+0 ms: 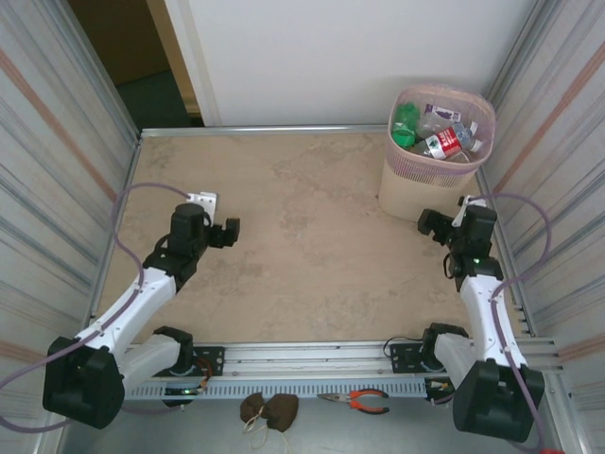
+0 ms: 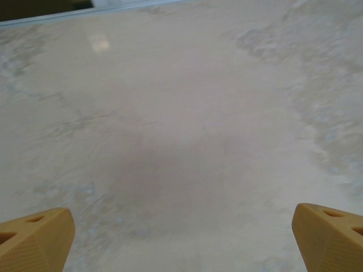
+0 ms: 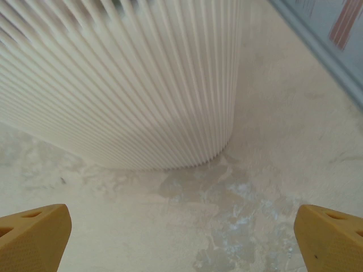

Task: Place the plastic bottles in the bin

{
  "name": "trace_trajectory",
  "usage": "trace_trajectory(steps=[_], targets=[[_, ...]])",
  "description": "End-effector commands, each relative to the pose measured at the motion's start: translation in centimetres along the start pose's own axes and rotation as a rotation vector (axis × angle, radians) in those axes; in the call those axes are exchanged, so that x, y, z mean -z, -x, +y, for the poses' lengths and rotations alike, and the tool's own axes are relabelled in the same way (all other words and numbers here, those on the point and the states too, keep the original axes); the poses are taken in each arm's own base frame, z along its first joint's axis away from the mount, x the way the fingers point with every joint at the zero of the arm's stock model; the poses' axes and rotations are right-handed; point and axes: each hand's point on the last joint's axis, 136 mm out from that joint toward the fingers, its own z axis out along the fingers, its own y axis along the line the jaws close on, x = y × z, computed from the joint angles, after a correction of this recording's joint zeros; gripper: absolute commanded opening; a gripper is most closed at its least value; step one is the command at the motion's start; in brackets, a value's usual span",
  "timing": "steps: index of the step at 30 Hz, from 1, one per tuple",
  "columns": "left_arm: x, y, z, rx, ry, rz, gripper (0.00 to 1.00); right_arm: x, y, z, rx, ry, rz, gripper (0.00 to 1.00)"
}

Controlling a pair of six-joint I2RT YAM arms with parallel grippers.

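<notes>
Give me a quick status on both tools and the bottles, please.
Left tool open, empty, above table. Right tool open, empty, facing bin. Bottles inside bin. Nothing in the way.

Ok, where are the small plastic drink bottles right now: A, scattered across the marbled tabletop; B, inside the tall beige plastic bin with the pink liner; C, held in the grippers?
B: the small plastic drink bottles lie heaped inside the tall beige plastic bin, and the left gripper and right gripper both stand open, holding nothing.
</notes>
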Motion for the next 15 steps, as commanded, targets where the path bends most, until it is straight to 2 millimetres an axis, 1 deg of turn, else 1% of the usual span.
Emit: trace_trajectory(steps=[1,3,5,8,11,13,15], targets=[[-0.2,0.0,2.9,-0.048,0.165,-0.047,0.99,-1.7,2.2,0.4,0.028,0.007,-0.162,0.99],[-0.7,-1.0,3.5,-0.054,0.196,-0.023,0.99,-3.3,1.1,0.5,0.058,-0.009,-0.158,0.99],[-1.2,-1.8,3.9,-0.056,0.214,-0.013,0.99,-4.6,0.7,0.8,0.1,-0.019,-0.176,0.99],[-1.8,-2.5,4.1,-0.079,0.218,-0.065,0.99,-6.3,0.1,1.1,0.137,-0.038,-0.192,0.99],[-2.3,-2.4,4.2,-0.069,0.186,-0.139,0.99,-7.3,0.5,1.1,0.134,-0.047,-0.242,0.99],[-2.8,-2.7,4.5,-0.05,0.153,-0.159,0.99,-7.9,0.4,0.7,0.099,-0.051,-0.246,0.99],[-3.2,-2.5,4.7,-0.035,0.129,-0.188,0.99,-8.6,0.1,0.8,0.1,-0.047,-0.238,0.99]])
